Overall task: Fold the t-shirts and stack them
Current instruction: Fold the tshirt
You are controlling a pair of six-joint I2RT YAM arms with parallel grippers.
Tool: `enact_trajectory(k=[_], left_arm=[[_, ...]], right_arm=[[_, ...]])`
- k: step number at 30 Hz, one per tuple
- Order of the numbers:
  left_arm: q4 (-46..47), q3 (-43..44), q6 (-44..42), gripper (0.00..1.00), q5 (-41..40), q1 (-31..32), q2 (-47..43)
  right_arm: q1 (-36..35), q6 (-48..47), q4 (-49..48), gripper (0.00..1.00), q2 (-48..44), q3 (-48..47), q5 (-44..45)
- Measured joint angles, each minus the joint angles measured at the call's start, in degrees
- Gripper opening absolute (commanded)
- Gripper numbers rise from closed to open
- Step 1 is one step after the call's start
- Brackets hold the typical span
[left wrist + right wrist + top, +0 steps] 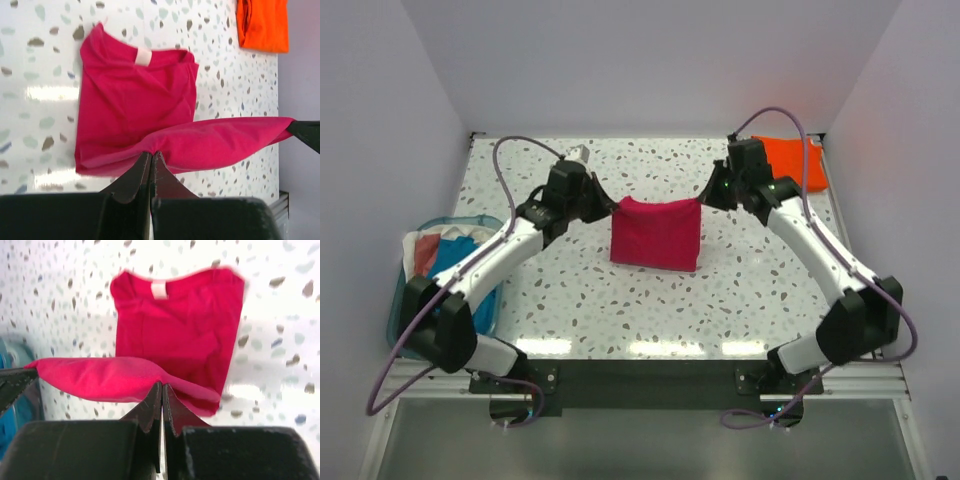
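**A:** How far along?

**B:** Roughly midway, I'd say. On the tabletop point(650, 310), the basket point(393, 305) at the left holds more cloth, perhaps still to do. The magenta t-shirt point(655, 235) lies in the centre, partly folded.

**A:** And the orange t-shirt point(795, 160)?

**B:** It looks folded, in the far right corner. The left tool point(151, 156) and right tool point(161, 387) each pinch an end of the magenta shirt's lifted edge. Stacking remains.

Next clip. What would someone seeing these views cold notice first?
The magenta t-shirt in the middle of the speckled table: the left gripper and right gripper are each shut on a corner of one edge, holding it stretched between them above the rest of the cloth. After that, the orange t-shirt lying folded at the far right corner, and the basket of clothes at the table's left edge.
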State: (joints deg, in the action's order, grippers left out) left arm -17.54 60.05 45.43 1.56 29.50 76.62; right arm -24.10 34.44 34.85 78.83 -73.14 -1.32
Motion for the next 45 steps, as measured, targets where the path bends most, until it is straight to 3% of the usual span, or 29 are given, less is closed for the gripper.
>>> enact_trajectory(k=[4, 5, 8, 9, 12, 16, 19, 20, 22, 27, 31, 35, 38, 40, 42, 45], left_arm=[[4.6, 9.0, -0.8, 0.0, 4.2, -5.0, 13.3], [5.5, 11.5, -1.1, 0.04, 5.5, -5.9, 16.9], [8.9, 20.6, -2.6, 0.55, 9.5, -8.2, 28.9], [9.5, 22.9, -2.6, 0.61, 10.6, -8.7, 32.0], [11.7, 27.4, -3.1, 0.7, 13.7, -10.6, 40.1], [10.6, 26.2, -3.9, 0.66, 14.1, -12.6, 40.9], [10.6, 22.8, -4.3, 0.55, 12.6, -12.8, 36.7], [10.5, 21.5, -4.3, 0.46, 12.1, -12.5, 35.1], [10.3, 17.8, -4.2, 0.4, 9.7, -11.1, 30.6], [11.3, 8.6, -3.9, 0.21, 4.4, -3.5, 22.0], [11.5, 4.5, -3.7, 0.11, 3.1, 1.6, 22.3], [12.2, 0.9, -2.9, 0.09, 2.5, 3.1, 24.7], [12.3, -1.0, -2.4, 0.08, 2.1, 3.8, 26.2], [12.5, -1.6, -2.1, 0.08, 2.1, 4.2, 26.6], [13.0, -1.9, -1.8, 0.08, 2.0, 4.4, 26.6], [13.6, -1.7, -1.7, 0.1, 1.7, 4.4, 26.5]], right_arm=[[6.1, -0.7, -3.1, 0.0, 13.1, -9.4, -3.3], [7.3, -0.7, -3.6, 0.0, 16.4, -11.3, -4.4], [9.9, -1.1, -4.8, 0.33, 25.9, -16.8, -6.3], [10.4, -1.3, -5.0, 0.56, 28.2, -18.0, -6.8], [12.2, -2.5, -4.6, 0.75, 34.6, -21.0, -7.3], [13.2, -4.2, -3.3, 0.76, 36.2, -21.3, -6.9], [13.3, -4.7, -5.7, 0.76, 33.5, -17.3, -7.2], [13.2, -4.9, -6.6, 0.76, 32.2, -14.8, -7.4], [13.0, -5.0, -8.6, 0.76, 29.7, -9.1, -7.8], [11.9, -5.3, -12.3, 0.79, 28.8, 0.4, -8.3], [10.3, -5.2, -15.0, 0.78, 28.8, 4.0, -8.3], [8.2, -3.9, -19.9, 0.76, 28.6, 5.7, -6.6], [5.9, -2.4, -22.8, 0.68, 28.0, 7.3, -4.2], [4.4, -1.3, -24.7, 0.51, 28.0, 8.1, -2.8], [3.4, -0.3, -25.9, 0.22, 28.0, 9.0, -2.2], [2.9, 1.0, -25.8, 0.01, 28.3, 9.4, -0.9]])
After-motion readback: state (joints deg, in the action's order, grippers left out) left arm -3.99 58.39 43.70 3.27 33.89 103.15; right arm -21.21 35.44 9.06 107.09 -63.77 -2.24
